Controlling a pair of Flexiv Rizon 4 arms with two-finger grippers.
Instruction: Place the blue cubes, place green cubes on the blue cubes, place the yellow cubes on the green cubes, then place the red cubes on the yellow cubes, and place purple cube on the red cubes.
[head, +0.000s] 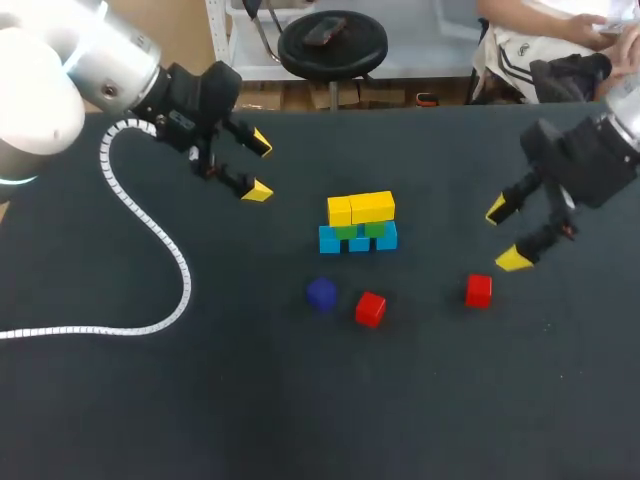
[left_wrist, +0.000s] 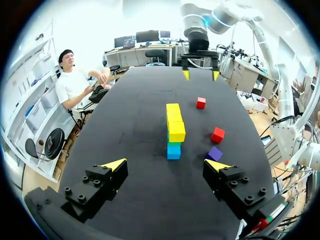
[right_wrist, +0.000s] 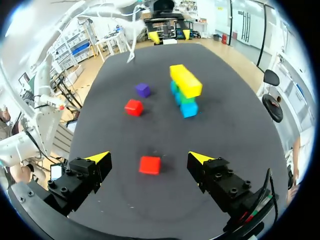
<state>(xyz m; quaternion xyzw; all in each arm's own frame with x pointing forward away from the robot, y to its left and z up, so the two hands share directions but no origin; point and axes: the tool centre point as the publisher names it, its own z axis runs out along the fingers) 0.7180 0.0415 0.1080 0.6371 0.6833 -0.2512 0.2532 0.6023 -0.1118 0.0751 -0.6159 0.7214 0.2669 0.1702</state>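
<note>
Near the stack (head: 358, 224) — purple cube (head: 321, 293), red cube (head: 370, 308), farther red cube (head: 478, 290)

Noting: desk (head: 150, 400) is wearing a matt black, felt-like cover. Red cube (right_wrist: 150, 164) ahead of right end effector (head: 504, 235) is looking like smooth plastic. End effector body is showing matt black, tips yellow plastic. Left arm (head: 40, 100) is gleaming glossy white.

Robotics lab — left arm (head: 110, 65), right arm (head: 590, 155), black worktable (head: 150, 400)
</note>
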